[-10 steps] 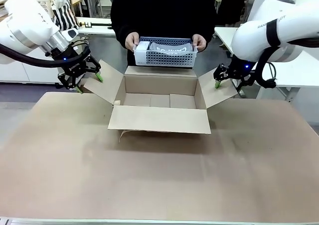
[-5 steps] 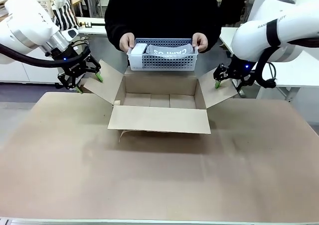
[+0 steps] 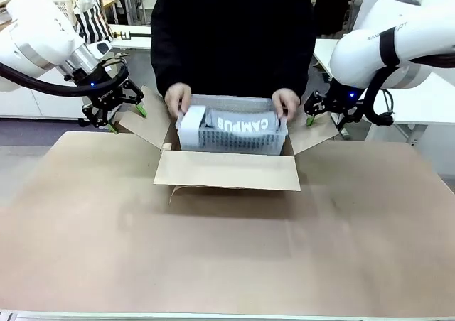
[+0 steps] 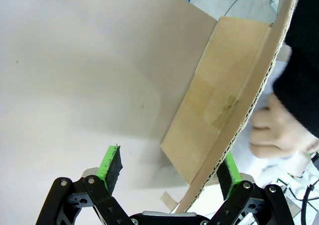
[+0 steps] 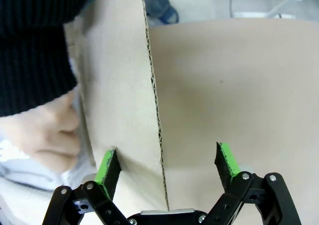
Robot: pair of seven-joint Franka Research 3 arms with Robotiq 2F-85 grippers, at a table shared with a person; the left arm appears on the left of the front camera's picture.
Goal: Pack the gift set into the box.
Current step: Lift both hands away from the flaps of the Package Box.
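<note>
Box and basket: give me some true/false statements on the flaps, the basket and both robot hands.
The person's hands hold the basket by both ends at the box opening. True.
The robot's left hand is shut on a side flap. False: it is open, straddling the flap's edge.
The robot's right hand is open around the other side flap. True.
The front flap covers the opening. False: it is folded outward.

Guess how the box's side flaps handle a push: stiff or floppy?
Probably stiff: left flap looks flat, corrugated, inside the open left gripper. Likely hinges easily: right flap splays outward too. Probably light: thin board.
</note>
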